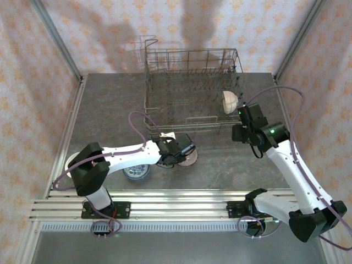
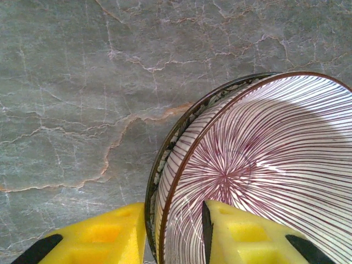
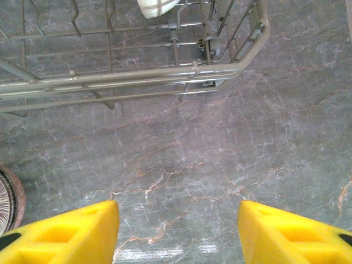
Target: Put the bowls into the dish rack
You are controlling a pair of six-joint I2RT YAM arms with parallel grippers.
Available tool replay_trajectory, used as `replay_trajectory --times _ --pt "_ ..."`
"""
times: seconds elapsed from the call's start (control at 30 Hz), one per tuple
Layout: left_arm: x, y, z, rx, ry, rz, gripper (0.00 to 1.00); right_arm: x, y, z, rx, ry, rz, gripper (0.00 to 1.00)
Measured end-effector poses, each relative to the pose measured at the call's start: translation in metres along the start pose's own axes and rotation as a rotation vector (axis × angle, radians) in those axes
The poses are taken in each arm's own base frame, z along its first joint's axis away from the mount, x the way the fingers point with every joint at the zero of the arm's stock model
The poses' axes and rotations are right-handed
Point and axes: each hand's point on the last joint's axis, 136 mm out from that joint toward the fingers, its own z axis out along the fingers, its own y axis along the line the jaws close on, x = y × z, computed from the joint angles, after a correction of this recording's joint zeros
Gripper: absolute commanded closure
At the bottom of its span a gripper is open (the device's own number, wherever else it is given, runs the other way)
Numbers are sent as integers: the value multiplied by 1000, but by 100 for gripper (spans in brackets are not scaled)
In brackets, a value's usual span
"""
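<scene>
Left hand (image 2: 171,214) straddles rim of striped bowl (image 2: 264,159), pinch uncertain; right hand (image 3: 177,209) spread near dish rack (image 3: 137,77).

- The right gripper (image 3: 177,209) hung above the table (image 3: 187,159), its jaws spread wide with nothing but bare surface between them.
- Its two yellow fingers (image 3: 66,234) came in from the bottom corners, tips pointing towards the dish rack (image 3: 137,77).
- The table was grey stone-patterned, veined with pale cracks (some rust-coloured).
- The dish rack ran across the top, its near rail doubled and its rounded corner at upper right; upright tines stood inside it.
- A cream bowl (image 3: 157,6) showed partly at the top edge, inside the rack.
- A second bowl (image 3: 7,198), with a brownish rim and fine dark stripes inside, sat on the table at the left edge, just beside the left finger and cut off by the frame.
</scene>
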Motion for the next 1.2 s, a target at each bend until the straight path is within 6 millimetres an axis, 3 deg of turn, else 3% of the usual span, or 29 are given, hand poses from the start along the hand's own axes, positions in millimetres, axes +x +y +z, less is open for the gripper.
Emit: replay_trajectory --times 1.2 --pt "-4 -11 -4 -76 31 137 77 -5 12 32 12 46 -43 41"
